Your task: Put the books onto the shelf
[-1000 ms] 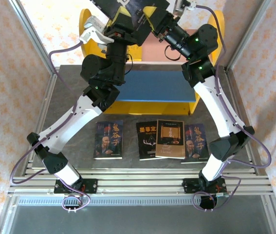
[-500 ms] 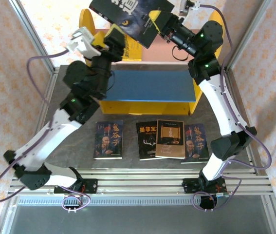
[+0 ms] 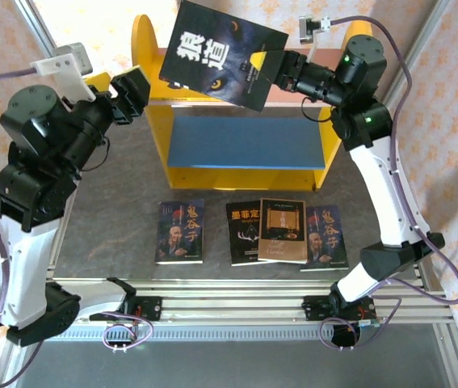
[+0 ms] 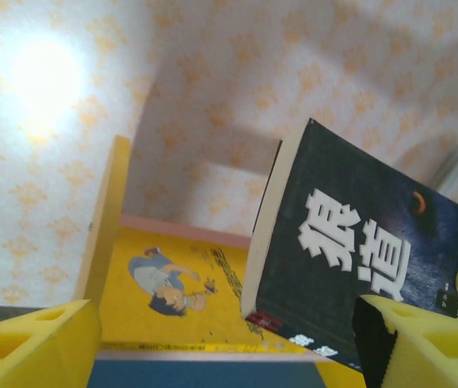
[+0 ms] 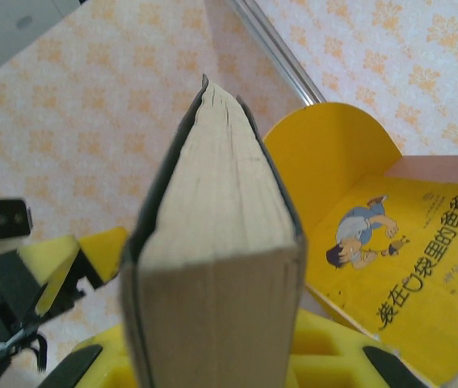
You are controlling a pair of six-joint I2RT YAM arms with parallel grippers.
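Right gripper [image 3: 273, 69] clenches the wolf-face book [image 3: 222, 55], jutting leftward above the shelf [image 3: 143, 48]; left gripper [image 3: 128, 93] hangs released, farther left

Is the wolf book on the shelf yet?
Not yet. The wolf book hangs tilted above the shelf, clamped in the right gripper.

The left gripper [image 3: 130, 90] has let go of the wolf-face book [image 3: 220, 52] and now stands with its jaws spread, its arm swung away from the shelf [image 3: 143, 40] and out to the left. The book, now held by the right gripper [image 3: 271, 69] alone, has come wholly into sight above the shelf, tilted. With the left arm gone, the blue lower board [image 3: 249, 141] lies uncovered.
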